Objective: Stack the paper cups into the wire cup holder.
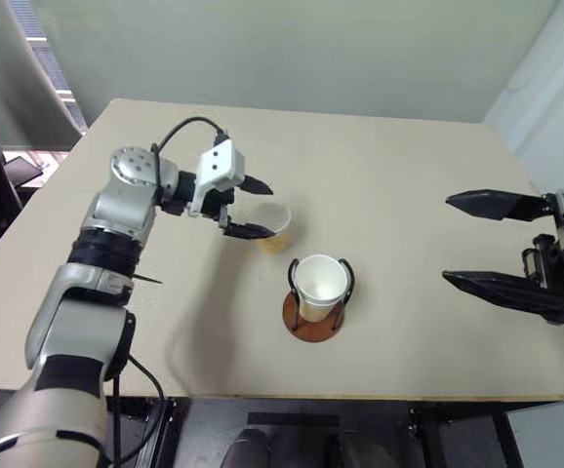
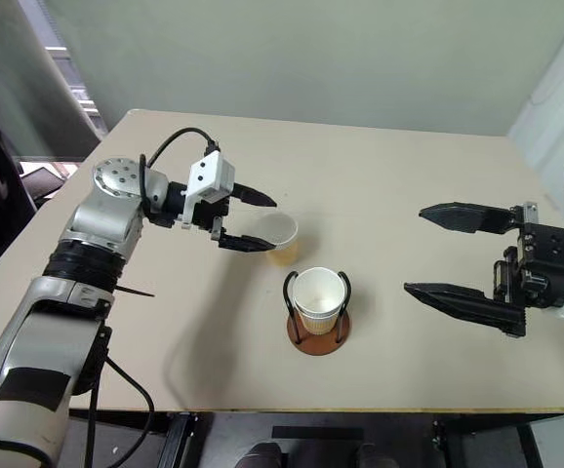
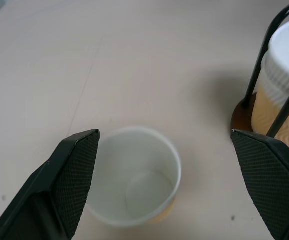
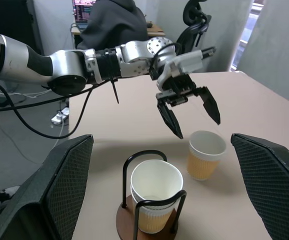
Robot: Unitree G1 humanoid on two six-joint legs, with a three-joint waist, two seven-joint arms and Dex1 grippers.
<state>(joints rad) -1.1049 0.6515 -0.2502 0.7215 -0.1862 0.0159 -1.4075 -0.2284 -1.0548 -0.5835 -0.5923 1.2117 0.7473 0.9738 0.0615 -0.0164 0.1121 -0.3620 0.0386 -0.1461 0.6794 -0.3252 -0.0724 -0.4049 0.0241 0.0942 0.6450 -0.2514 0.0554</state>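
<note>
left gripper (image 1: pixel 245 208) wide, angled down over loose paper cup (image 1: pixel 270 226) — right gripper (image 1: pixel 477 241) wide, level.

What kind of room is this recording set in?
Probably an office or lab workspace. The right wrist view shows a person in a dark hoodie seated at a lit monitor, an office chair beyond the plain beige table, and cables trailing on the floor.

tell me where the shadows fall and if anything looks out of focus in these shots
Left eye view: soft shadows lie on the table beside the wire cup holder. Left wrist view: the left gripper's fingers look sharp up close, the loose paper cup fairly blurred. Right wrist view: background person blurred.
</note>
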